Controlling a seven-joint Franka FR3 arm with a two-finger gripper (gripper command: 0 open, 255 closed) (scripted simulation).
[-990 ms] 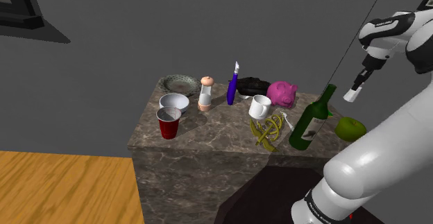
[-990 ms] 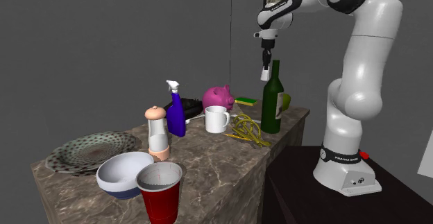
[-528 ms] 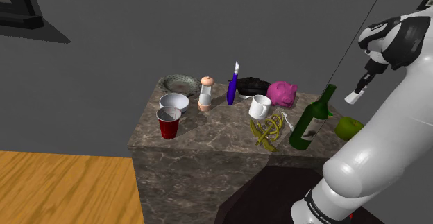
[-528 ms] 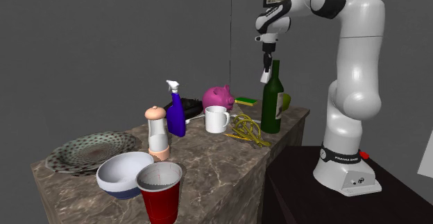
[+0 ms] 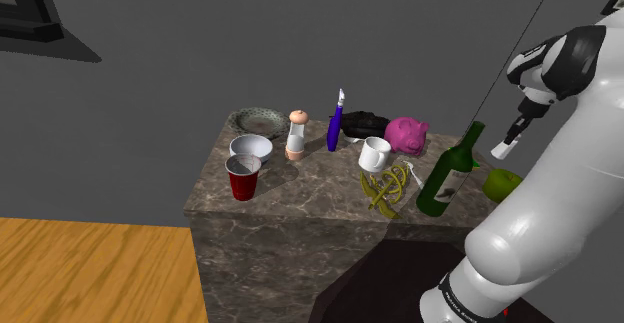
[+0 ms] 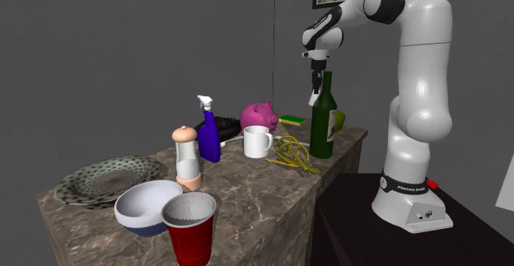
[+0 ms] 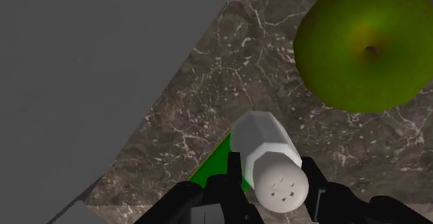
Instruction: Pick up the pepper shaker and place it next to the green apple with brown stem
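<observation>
Over counter (image 7: 208, 70), hand (image 7: 272, 179) clasps pepper shaker (image 7: 266, 141).

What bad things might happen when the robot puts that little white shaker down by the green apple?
1. The tall dark green bottle stands close beside the pincer. Lowering the arm might knock it over.
2. The small white shaker could bump the round green apple, which might roll away.
3. The edge of the marble tabletop is near. Set down too close to it, the shaker might tip off.
</observation>
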